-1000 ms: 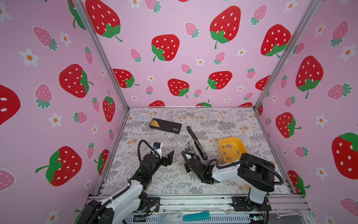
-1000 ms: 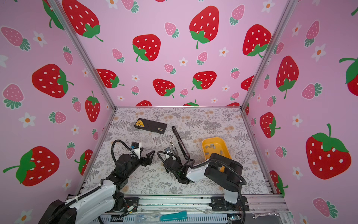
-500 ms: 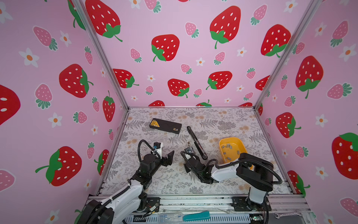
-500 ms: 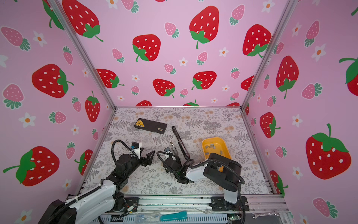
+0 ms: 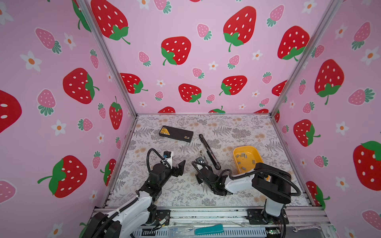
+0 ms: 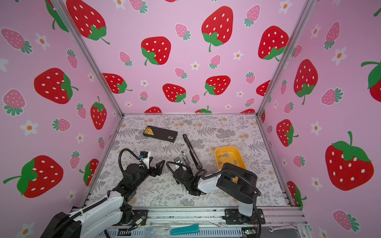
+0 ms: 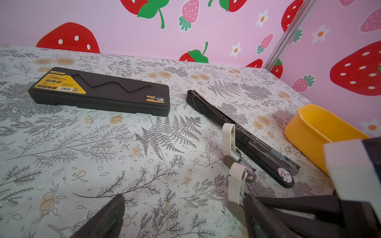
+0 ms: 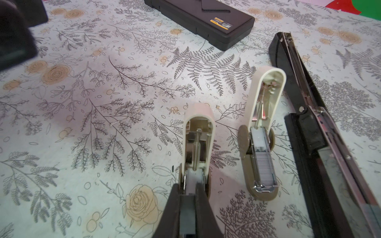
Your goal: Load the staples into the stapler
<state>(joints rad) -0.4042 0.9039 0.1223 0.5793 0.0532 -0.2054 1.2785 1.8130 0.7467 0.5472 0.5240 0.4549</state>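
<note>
Two small cream staplers lie open side by side on the floral mat. My right gripper (image 8: 187, 186) is shut on a grey strip of staples (image 8: 187, 208), its tips at the front of the nearer stapler (image 8: 198, 131). The other cream stapler (image 8: 261, 144) has a strip lying in its channel. More staples (image 5: 243, 155) lie loose in the yellow tray (image 5: 247, 148). My left gripper (image 5: 177, 165) stands open over bare mat to the left of the staplers, holding nothing. In both top views the right wrist hides the nearer stapler.
A long black stapler (image 5: 209, 151) lies open just right of the cream ones, between them and the tray. A black case (image 5: 176, 134) with a yellow label sits at the back left. Pink strawberry walls close in three sides.
</note>
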